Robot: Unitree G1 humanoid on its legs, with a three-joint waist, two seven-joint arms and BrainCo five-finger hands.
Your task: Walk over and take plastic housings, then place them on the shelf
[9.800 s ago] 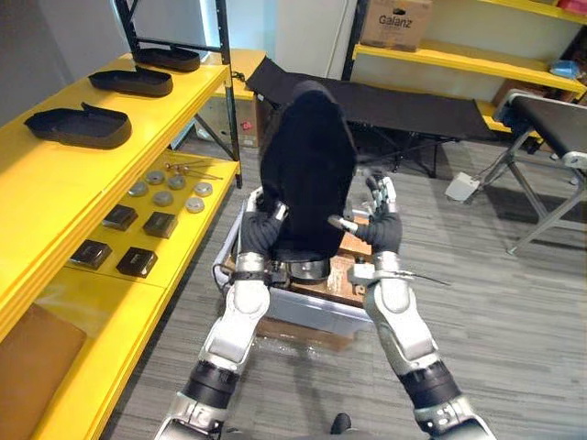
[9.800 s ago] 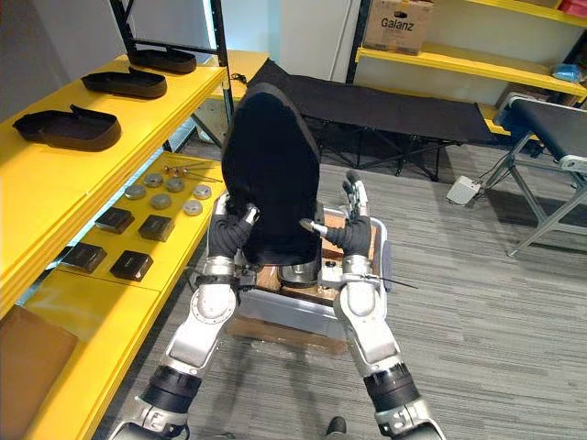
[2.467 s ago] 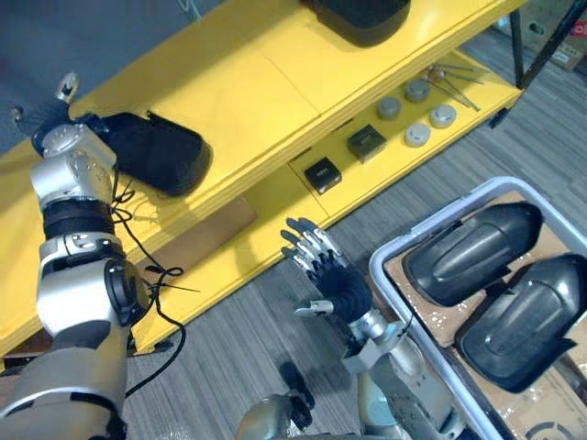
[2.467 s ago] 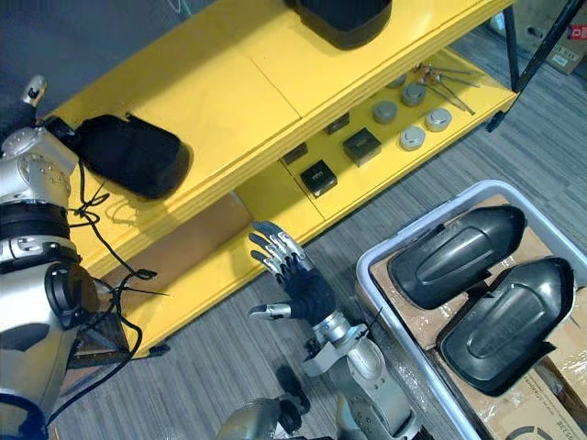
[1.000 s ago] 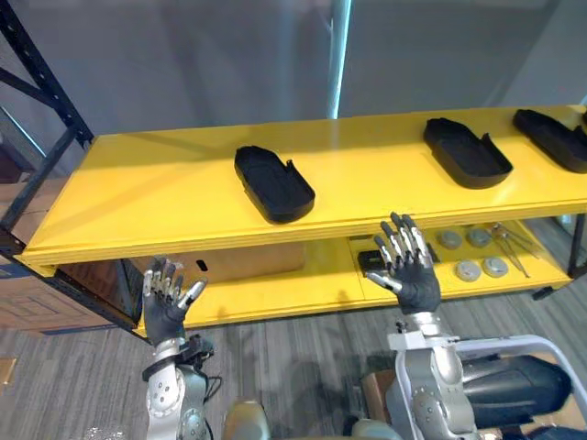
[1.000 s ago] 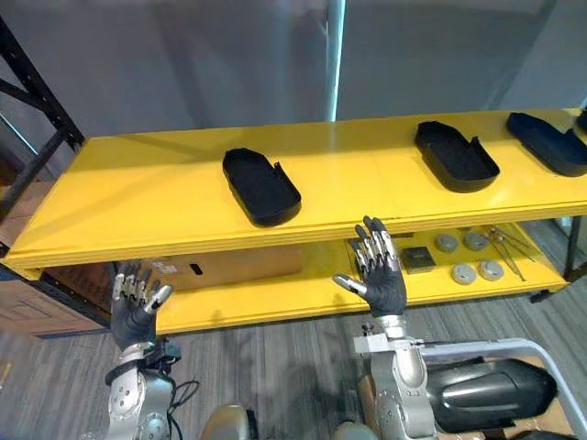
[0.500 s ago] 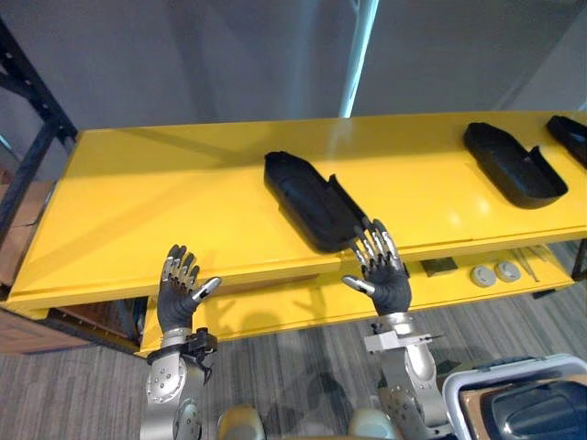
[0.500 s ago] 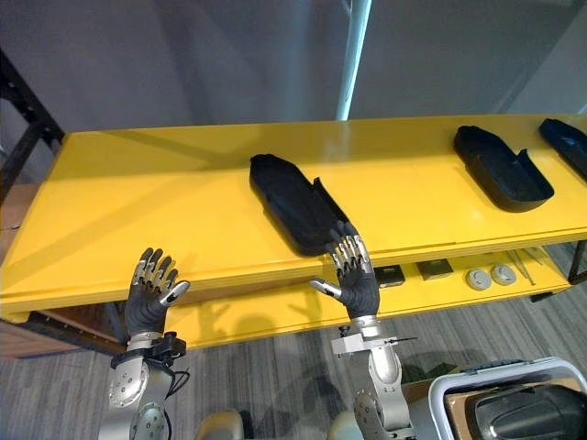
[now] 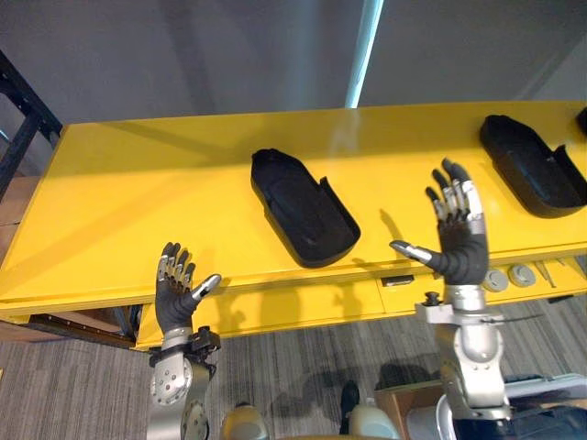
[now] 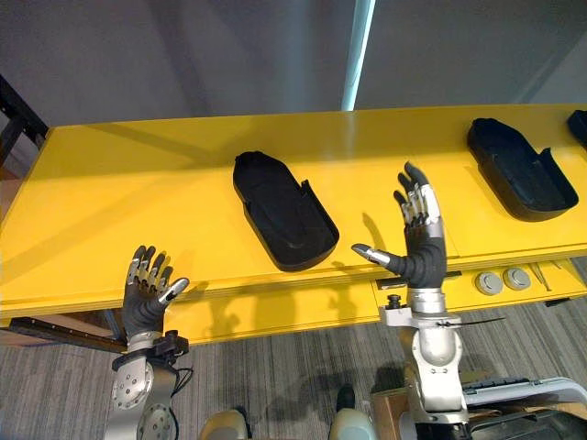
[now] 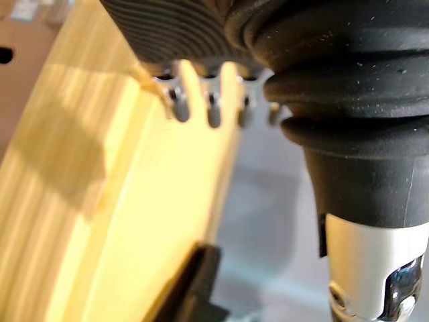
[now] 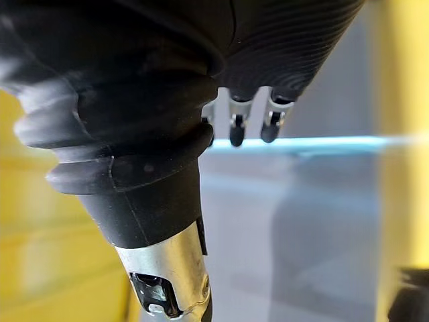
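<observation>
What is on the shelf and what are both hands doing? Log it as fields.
shelf: yellow top board, black plastic housings on it
centre housing: hollow side up, near the front edge
right housing: further right on the board
left hand: open, empty, low before the shelf edge
right hand: open, empty, raised, apart from the centre housing
underneath: round metal discs

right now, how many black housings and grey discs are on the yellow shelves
black plastic housings: 3, both on the top shelf
grey round discs: 2, on the lower shelf
total: 5; one housing at the far right edge is mostly cut off
</observation>
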